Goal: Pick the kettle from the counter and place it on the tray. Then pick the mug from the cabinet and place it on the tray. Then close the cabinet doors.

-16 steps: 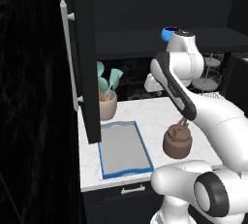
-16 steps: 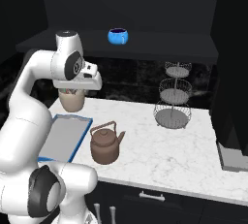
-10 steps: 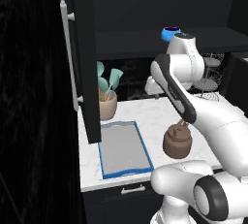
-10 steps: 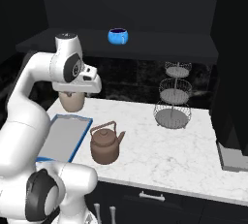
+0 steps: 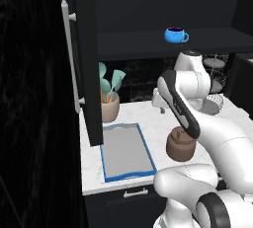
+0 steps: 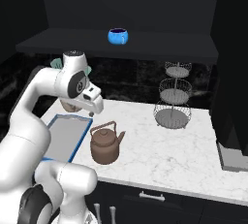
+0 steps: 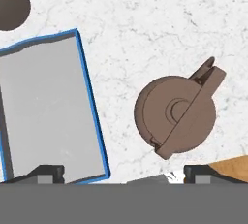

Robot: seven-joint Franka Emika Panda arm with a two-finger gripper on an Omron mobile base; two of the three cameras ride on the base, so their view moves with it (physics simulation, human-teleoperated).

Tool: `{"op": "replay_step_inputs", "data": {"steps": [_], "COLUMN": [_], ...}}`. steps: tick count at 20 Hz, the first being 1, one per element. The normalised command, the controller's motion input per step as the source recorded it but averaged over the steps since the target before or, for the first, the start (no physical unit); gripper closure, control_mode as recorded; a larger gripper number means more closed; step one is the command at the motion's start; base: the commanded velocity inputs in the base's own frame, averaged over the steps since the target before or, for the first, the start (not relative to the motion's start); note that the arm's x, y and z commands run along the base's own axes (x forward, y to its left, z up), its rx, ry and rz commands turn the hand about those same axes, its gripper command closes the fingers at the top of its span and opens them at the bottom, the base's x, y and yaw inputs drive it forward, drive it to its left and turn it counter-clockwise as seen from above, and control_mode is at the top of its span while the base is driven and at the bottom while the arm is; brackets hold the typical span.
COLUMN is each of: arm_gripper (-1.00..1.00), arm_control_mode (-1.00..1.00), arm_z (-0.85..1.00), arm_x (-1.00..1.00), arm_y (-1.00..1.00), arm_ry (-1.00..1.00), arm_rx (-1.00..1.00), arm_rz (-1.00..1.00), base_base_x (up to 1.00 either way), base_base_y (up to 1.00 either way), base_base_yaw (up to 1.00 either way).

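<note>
The gripper (image 7: 124,172) is hanging above the counter (image 6: 169,145), looking straight down with its finger tips spread wide and holding nothing. The kettle (image 7: 175,114) is sitting just off to one side of the gap between the tips, not centred under it. Its arched handle is running diagonally across the lid, with the spout pointing away. The tray (image 7: 43,111) is lying just beside the kettle, apart from it. Further out, the mug (image 6: 118,36) is waiting on the cabinet (image 6: 116,43) shelf, the cabinet doors (image 5: 81,59) standing open. Nothing seems to be blocking the descent.
</note>
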Motion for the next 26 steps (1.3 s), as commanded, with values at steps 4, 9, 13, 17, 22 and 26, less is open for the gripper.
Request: {"op": "replay_step_inputs", "data": {"steps": [4,9,13,17,22,26], "arm_gripper": [-1.00,-1.00,-1.00,-1.00,-1.00,-1.00], "arm_control_mode": [-1.00,-1.00,-1.00,-1.00,-1.00,-1.00], "arm_z": [-0.36,-0.28,-0.14,-0.15,-0.18,-0.25], "arm_x": [0.13,0.07,0.26,0.21,0.10,0.00], "arm_y": [-0.41,-0.19,-0.21,-0.22,-0.22,-0.13], "arm_ry": [0.12,0.07,0.10,0.08,0.09,0.11], "arm_rx": [0.09,0.00,0.04,0.04,0.06,0.01], "arm_rz": [-0.24,-0.13,-0.12,-0.07,-0.05,-0.03], "base_base_x": [0.00,0.00,0.00,0.00,0.00,0.00], "base_base_y": [0.00,0.00,0.00,0.00,0.00,0.00], "base_base_yaw": [0.00,0.00,0.00,0.00,0.00,0.00]}}
